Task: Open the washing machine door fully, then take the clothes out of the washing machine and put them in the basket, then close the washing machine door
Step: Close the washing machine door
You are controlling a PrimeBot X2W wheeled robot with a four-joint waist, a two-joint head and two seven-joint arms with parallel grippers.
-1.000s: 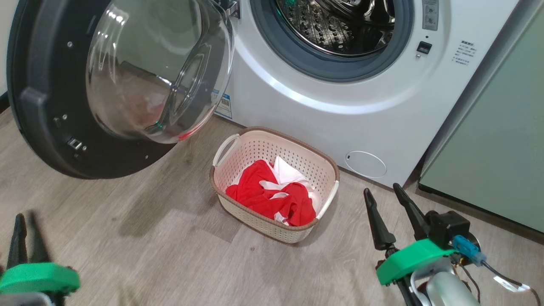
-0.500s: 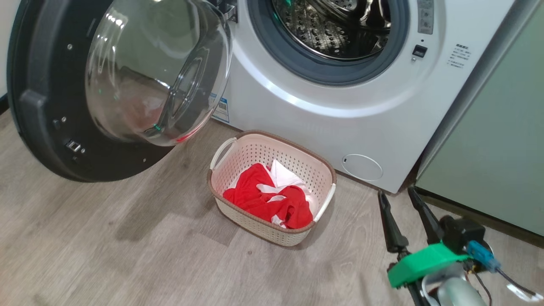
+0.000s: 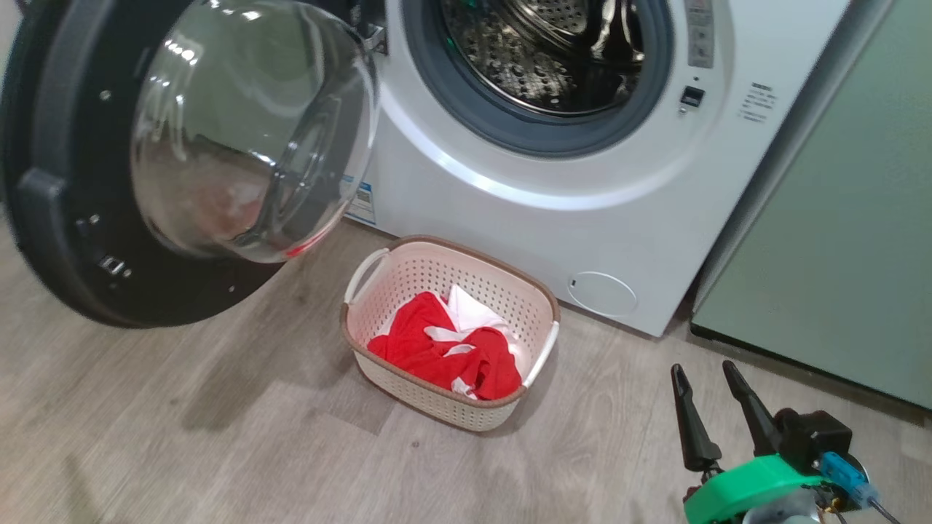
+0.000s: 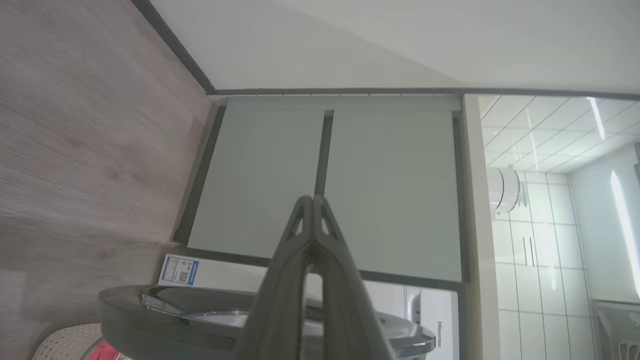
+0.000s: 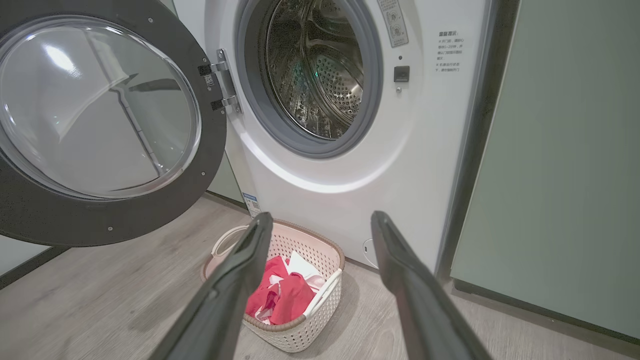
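Note:
The white washing machine (image 3: 510,218) (image 5: 350,175) stands with its drum (image 3: 546,51) (image 5: 315,75) bare of clothes. Its washing machine door (image 3: 167,145) (image 5: 100,125) (image 4: 165,310), black-rimmed with a glass bulge, hangs wide open to the left. The cream basket (image 3: 408,273) (image 5: 322,250) sits on the floor in front of the machine, and the red and white clothes (image 3: 444,353) (image 5: 280,295) lie inside it. My right gripper (image 3: 703,372) (image 5: 322,222) is open at the lower right, apart from the basket. My left gripper (image 4: 312,200) is shut on nothing, pointing over the door's edge toward pale-green cabinets.
Pale-green cabinet doors (image 3: 823,240) (image 5: 565,150) stand right of the machine, and more cabinets (image 4: 325,180) behind the door. Wood-look floor (image 3: 182,422) stretches left and in front of the basket. A tiled wall (image 4: 560,190) is in the left wrist view.
The head view has shifted, so the scene slid left and down. My left gripper closed and left the head view's lower left. My right gripper sits lower and further right in the view.

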